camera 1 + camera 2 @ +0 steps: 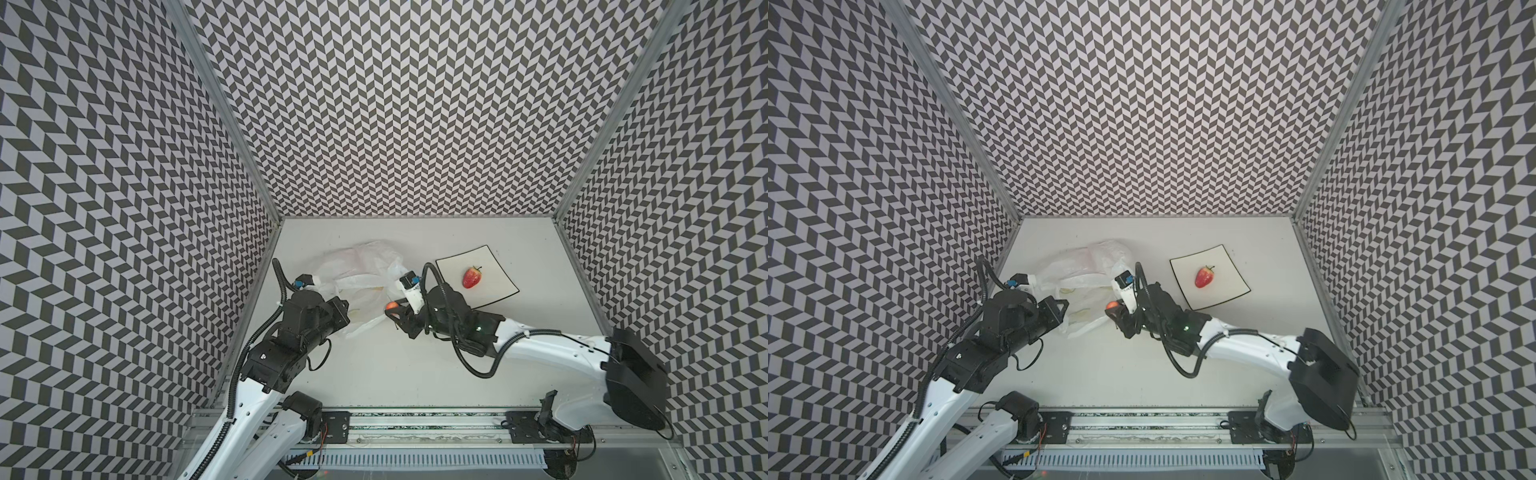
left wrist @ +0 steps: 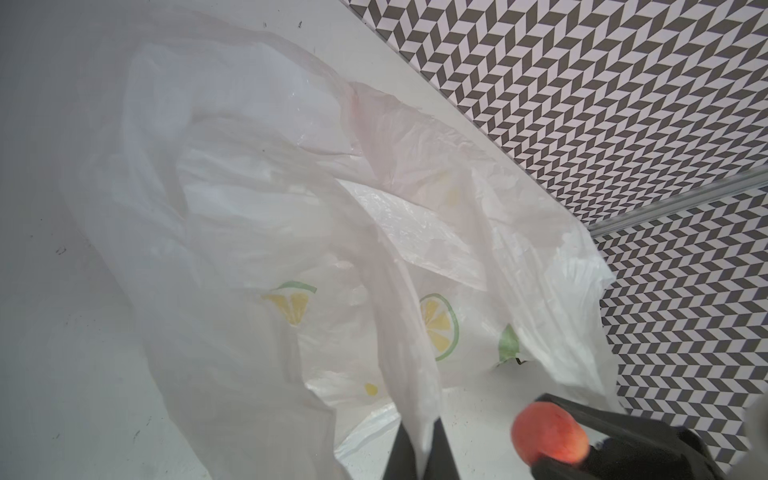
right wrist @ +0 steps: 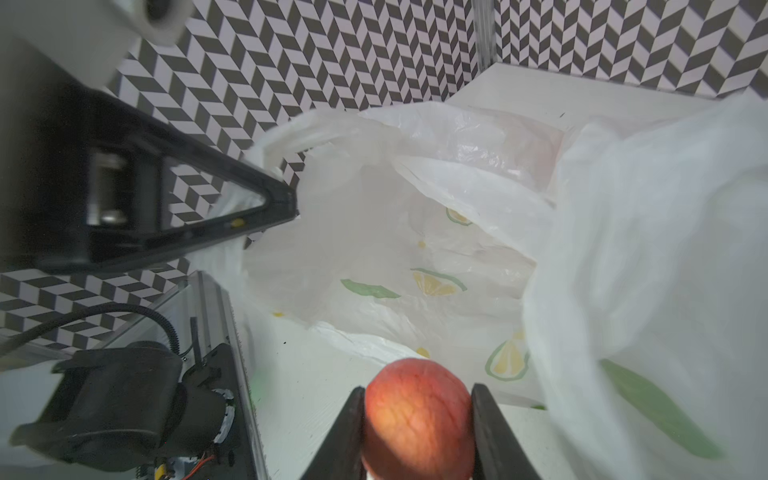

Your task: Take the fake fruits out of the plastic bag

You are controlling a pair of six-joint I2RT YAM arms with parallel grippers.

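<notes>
My jaws are black; the peach (image 3: 417, 419) red-orange; the bag (image 2: 249, 208) translucent white with yellow-green lemon-slice prints.

This is a robotics lab test cell. Chevron-patterned panels (image 1: 415, 104) in aluminium framing (image 1: 227, 108) wall the white tabletop (image 1: 374, 374) at 9, 12 and 3 o'clock. A mounting rail (image 1: 415, 432) runs at 6.

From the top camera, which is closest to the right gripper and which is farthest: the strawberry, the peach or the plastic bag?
1. peach: clamped in the right gripper itself.
2. plastic bag: right beside the gripper, on its left in a top view.
3. strawberry: farthest, lying on the plate to the right and further back.
</notes>
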